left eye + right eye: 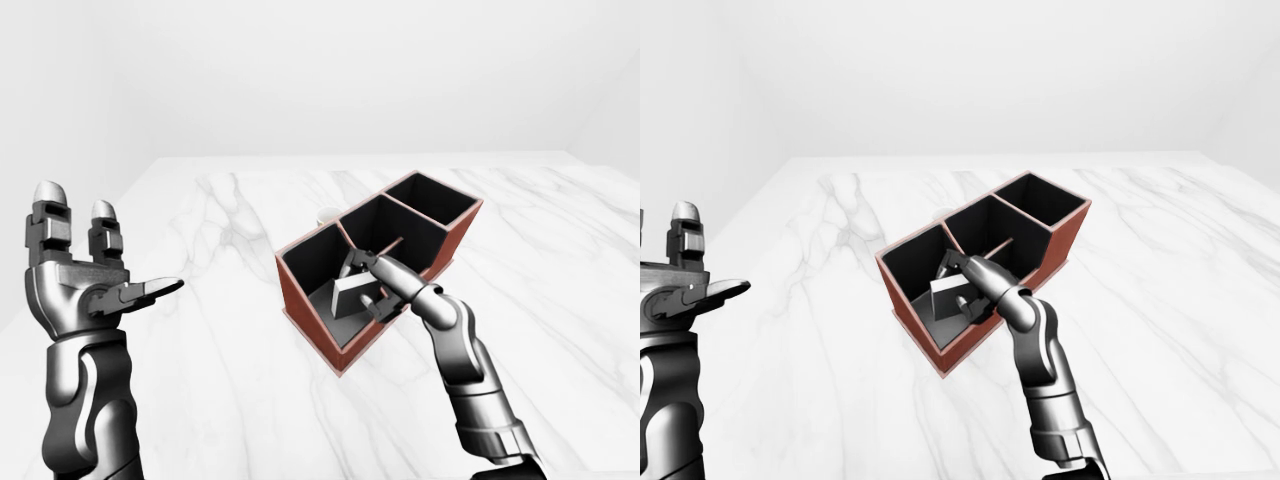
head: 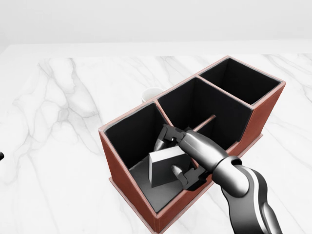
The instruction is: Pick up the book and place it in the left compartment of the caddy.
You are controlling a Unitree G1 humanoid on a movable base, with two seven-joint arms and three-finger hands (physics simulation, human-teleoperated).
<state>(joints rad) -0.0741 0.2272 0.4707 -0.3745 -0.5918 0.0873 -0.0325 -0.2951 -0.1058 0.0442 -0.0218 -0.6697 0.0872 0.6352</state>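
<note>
The book point(image 2: 165, 166), a pale grey block, sat tilted inside the left compartment of the caddy point(image 2: 127, 171), one lower corner down on the dark floor of that bay and its upper edge leaning up toward the divider. It looked well inside the walls, so the placing itself seemed nearly done; what I judged was left was to let it go and lift the hand clear without dragging the book out.

The right hand point(image 2: 179, 157) reached into the same compartment from the lower right of the head view, its fingers point(image 2: 171, 133) closed about the book, one pair over the upper end and another hooked under the near side. From where I stood it had a real grip on it, not just fingers standing beside it.

The caddy was a reddish-brown box with three black-lined bays set in a diagonal row on the white marble table point(image 2: 58, 117); the middle and right bays showed nothing but a thin rod-like shape at the middle one's divider. A small white cup point(image 2: 151, 92) peeked out just beyond the caddy's far wall.

The left hand point(image 1: 88, 280) was held up well apart at the left of the left-eye view, fingers spread and empty.
</note>
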